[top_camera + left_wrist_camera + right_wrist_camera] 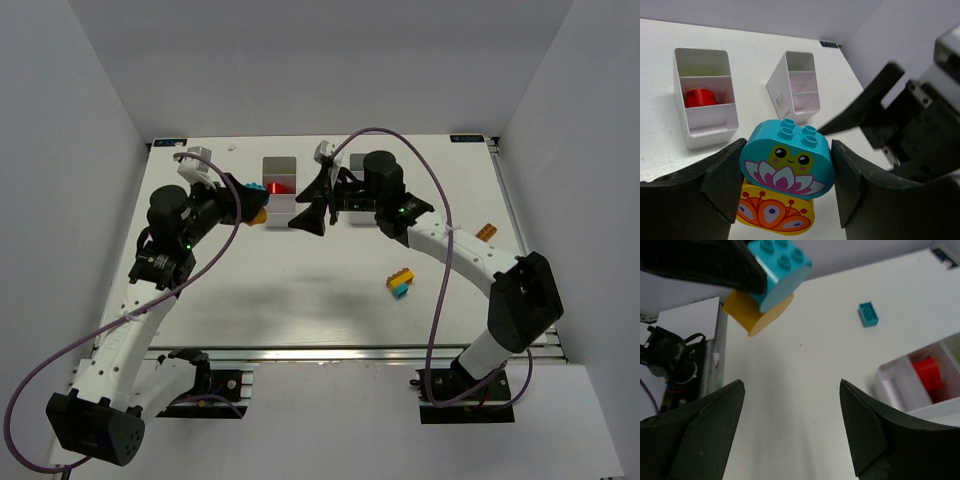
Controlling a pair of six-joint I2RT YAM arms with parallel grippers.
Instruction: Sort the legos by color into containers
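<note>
Left jaws, partly open, clamp a teal brick [786,165] printed with a frog face, and a yellow brick [775,215] is stuck on beneath it. The pair hangs in the air over the table's far left part, near a white bin [705,100] by the middle of the far edge. Right jaws gape wide, holding nothing, close to the pair.

The likely step is splitting the two colours. To do it well, the right jaws should close on the yellow brick alone, squarely on its flat sides. They should then pull straight off the studs while the left holds firm.

A red brick [700,96] lies in that bin's middle compartment. From above, the right arm hides most of the second bin [797,85], and the held pair barely shows.
</note>
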